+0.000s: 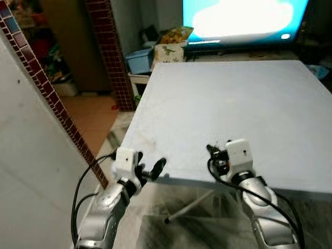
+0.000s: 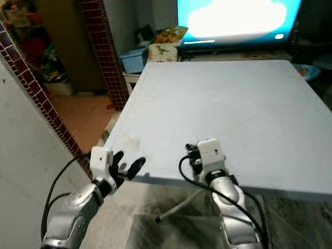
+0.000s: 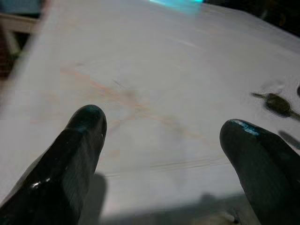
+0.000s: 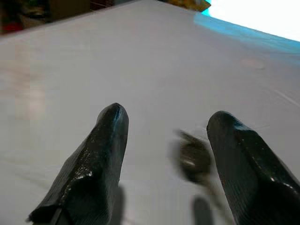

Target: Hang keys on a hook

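Right gripper (image 4: pixel 164 136) spread, straddling keys (image 4: pixel 192 157) on table (image 1: pixel 233 98) near edge; left gripper (image 3: pixel 164 136) spread, idle. Pre-grasp: lower, pinch.

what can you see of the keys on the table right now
The keys are a small dark, blurred bunch lying flat on the pale table, near its front edge. They sit between the open fingers of the right gripper, closer to one finger; whether it touches them cannot be told. In the left wrist view they show as a dark lump with thin ends.
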{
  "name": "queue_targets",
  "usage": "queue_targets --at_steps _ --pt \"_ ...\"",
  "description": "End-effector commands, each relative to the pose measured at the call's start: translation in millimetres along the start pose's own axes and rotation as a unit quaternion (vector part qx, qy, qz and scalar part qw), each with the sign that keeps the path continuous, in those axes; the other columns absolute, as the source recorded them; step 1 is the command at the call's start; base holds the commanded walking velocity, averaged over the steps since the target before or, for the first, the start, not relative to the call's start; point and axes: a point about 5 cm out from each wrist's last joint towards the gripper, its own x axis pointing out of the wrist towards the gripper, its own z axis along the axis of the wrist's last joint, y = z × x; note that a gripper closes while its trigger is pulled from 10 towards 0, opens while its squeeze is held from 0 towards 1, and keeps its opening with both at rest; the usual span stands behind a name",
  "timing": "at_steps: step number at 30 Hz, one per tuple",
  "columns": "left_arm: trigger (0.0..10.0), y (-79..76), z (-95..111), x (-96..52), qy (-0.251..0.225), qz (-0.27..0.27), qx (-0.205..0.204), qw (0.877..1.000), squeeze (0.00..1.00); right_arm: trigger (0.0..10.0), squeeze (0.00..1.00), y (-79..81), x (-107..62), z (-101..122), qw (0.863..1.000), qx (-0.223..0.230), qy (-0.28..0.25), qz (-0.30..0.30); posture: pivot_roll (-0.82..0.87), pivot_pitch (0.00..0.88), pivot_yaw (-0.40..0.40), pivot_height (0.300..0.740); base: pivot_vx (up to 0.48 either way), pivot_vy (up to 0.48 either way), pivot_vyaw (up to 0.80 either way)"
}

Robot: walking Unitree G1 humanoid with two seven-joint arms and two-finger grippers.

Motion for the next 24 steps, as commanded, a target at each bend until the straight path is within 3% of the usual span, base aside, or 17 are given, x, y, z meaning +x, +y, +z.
queue_targets --at_steps 1,7,14,24 --pt "10.0 -2.9 -1 -1.3 0.008 -0.009 0.006 1.0 0.0 10.0 0.0 -3.1 3.2 6 1.0 -0.018 -0.004 -0.013 -0.09 0.0 0.1 0.74 0.0 0.0 0.0" --pt "10.0 -14.0 -8 -3.7 0.023 -0.042 0.021 0.999 0.0 10.0 0.0 -26.6 2.9 3 0.995 -0.044 0.017 -0.085 -0.09 0.0 0.1 0.74 0.0 0.0 0.0" --pt "10.0 -16.2 -6 -2.8 0.029 -0.063 0.017 0.997 0.0 10.0 0.0 -43.7 -0.2 1 0.987 -0.07 0.036 -0.142 -0.09 0.0 0.099 0.74 0.0 0.0 0.0" --pt "10.0 -26.3 -12 -8.3 0.061 -0.113 0.017 0.992 0.0 10.0 0.0 -38.0 1.6 -14 0.988 -0.035 0.08 -0.125 -0.08 0.0 0.1 0.74 0.0 0.0 0.0"
